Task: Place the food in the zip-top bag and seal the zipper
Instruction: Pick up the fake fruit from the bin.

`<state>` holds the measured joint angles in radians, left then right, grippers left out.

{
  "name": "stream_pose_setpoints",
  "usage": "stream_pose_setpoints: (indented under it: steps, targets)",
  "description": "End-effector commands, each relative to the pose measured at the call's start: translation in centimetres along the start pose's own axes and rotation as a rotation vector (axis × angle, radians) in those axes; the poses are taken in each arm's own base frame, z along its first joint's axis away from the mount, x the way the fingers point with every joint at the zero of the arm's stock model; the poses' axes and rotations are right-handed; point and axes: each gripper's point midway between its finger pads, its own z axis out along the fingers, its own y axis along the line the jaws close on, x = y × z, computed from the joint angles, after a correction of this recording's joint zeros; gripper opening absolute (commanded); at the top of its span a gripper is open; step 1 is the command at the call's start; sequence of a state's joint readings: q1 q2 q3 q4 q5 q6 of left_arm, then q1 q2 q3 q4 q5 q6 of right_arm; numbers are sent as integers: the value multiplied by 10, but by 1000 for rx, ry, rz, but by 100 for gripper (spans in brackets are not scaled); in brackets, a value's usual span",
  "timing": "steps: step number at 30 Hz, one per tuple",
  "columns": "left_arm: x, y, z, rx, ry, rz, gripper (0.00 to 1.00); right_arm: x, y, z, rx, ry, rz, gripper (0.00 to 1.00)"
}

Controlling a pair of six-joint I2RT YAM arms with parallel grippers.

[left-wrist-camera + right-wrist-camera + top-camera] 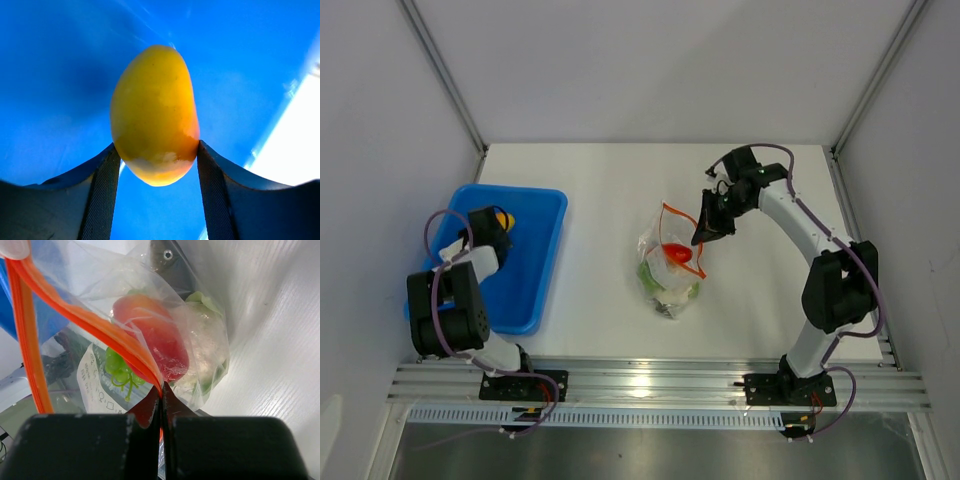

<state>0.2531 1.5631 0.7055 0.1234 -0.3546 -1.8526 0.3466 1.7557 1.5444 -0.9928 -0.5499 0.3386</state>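
Note:
A yellow oval fruit [154, 112] is pinched between the two fingers of my left gripper [157, 147], both pads touching its sides, over the floor of the blue tray [50, 75]. From above, that gripper [495, 222] and the fruit [506, 219] sit at the tray's far end. The zip-top bag [670, 270] lies mid-table with a red-orange piece [157, 335], green leafy bits [117, 365] and a whitish piece [202, 335] inside. My right gripper [161, 387] is shut on the orange zipper [100, 325] partway along one side of the mouth, which gapes open.
The blue tray [535, 260] stands at the left beside the left arm. White walls with metal frame posts close the table at the back and both sides. A metal rail [650, 380] runs along the near edge.

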Motion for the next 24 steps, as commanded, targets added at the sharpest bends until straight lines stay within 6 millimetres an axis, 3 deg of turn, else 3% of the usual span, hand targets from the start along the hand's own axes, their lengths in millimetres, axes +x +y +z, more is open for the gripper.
stream_pose_setpoints:
  steps: [1,6,10,13,16,17,19,23,24]
  targets:
    - [-5,2,-21,-25,20,84,1,-5,16,-20,-46,-70,-52,0]
    - [-8,10,-44,-51,54,173,1,-4,21,-22,-58,-78,-59,0]
    - [2,28,-60,-107,154,262,0,-1,23,-18,-50,-69,-77,0]
    - [8,18,-75,-84,209,354,0,3,24,-13,-56,-49,-73,0]
    - [15,25,-93,-152,290,440,1,3,27,-9,-50,-42,-88,0]
    - [17,10,-102,-127,297,451,1,3,28,-8,-49,-40,-90,0]
    - [15,6,-114,-116,312,516,0,3,30,-7,-40,-38,-99,0]
    - [20,-37,-152,41,357,590,0,3,33,-5,-23,-44,-120,0]
    - [23,-36,-160,44,384,614,1,3,34,-4,-19,-44,-120,0]
